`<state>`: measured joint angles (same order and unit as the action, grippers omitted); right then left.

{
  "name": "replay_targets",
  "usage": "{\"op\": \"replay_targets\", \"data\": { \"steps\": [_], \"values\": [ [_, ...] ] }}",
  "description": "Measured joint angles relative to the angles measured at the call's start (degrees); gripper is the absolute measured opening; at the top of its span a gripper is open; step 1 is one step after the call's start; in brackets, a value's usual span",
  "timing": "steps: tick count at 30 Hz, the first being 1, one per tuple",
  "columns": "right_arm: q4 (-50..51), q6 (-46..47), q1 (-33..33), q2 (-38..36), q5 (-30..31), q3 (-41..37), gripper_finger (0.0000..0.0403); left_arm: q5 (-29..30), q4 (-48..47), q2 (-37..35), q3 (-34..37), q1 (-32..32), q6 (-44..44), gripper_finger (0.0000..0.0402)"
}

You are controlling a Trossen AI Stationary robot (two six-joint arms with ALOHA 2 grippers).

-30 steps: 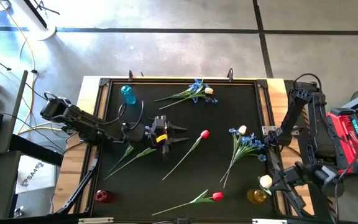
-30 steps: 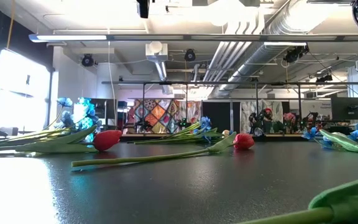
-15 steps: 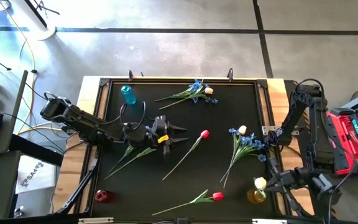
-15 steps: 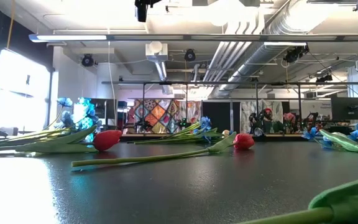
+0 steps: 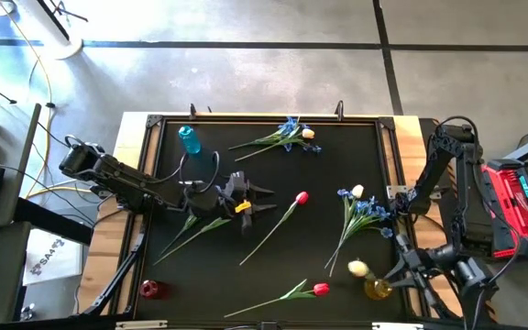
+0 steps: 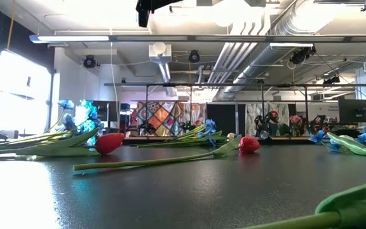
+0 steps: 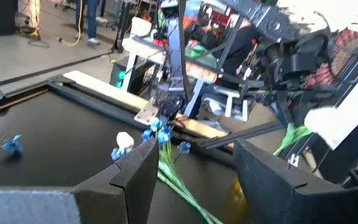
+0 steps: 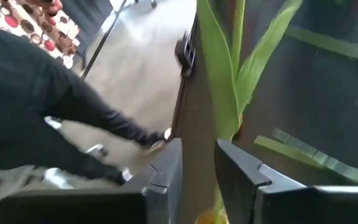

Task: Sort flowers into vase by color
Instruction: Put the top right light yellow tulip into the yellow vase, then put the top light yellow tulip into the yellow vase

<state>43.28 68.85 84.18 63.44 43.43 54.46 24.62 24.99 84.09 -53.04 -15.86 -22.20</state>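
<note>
Pale yellow tulip sits w/ its stem in the yellow vase at the near right corner of the black table, head leaning toward table centre. Right gripper is just beside it. Right wrist view shows what the overhead can't: the green stem and leaves run up from between the two dark fingers, which stand a narrow gap apart; can't tell if they still pinch the stem.

Overhead gives the full layout: red tulip mid-table, another red tulip near the front edge, blue spray w/ a pale bud on the right, a 2nd blue spray at the back, blue vase back left, red vase front left. Left gripper hovers left of centre, fingers about half apart, nothing in them; green stems lie beside it.

Low view shows tulips and sprays lying flat, plus the room behind. Left wrist view looks across to the right arm and the yellow tulip.

Left of the table, a white sheet carries print, not legible.
</note>
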Motion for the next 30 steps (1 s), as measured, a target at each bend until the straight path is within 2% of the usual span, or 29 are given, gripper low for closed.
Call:
{"op": "replay_targets", "data": {
  "steps": [3,5,9,16,19,23,27,30],
  "values": [
    [0.27,4.18,0.0,-0.58,-5.57,0.28,0.0089,0.22,-3.16,0.0,0.0,0.01,-0.83,0.0195],
    [0.5,6.51,-0.02,-1.04,-8.91,1.05,0.0088,0.99,-7.58,0.0,0.0,0.33,-5.14,0.0195],
    [2.09,11.58,-0.55,-1.91,-12.92,3.35,0.0084,0.33,-14.88,1.33,0.02,1.18,-9.4,0.0195],
    [18.03,26.91,-1.19,-1.94,-17.95,9.81,0.0082,-1.07,-13.92,7.24,0.0,1.93,-9.23,0.0195],
    [23.83,32.01,-1.82,-1.98,-16.24,13.26,0.0082,-3.47,-14.16,10.51,0.02,3.69,-10.42,0.0195],
    [29.88,33.33,-3.36,-1.96,-8.4,18.84,0.0082,-3.8,-14.57,12.66,0.02,6.9,-15.14,0.0195],
    [35.05,32.88,-6.63,-1.99,-0.28,24.6,0.0082,-4.78,-16.12,11.52,0.02,11.76,-14.67,0.0195],
    [39.4,32.79,-10.31,-1.99,1.6,27.58,0.0082,-6.45,-19.44,9.82,0.02,16.62,-12.78,0.0195]
  ]
}}
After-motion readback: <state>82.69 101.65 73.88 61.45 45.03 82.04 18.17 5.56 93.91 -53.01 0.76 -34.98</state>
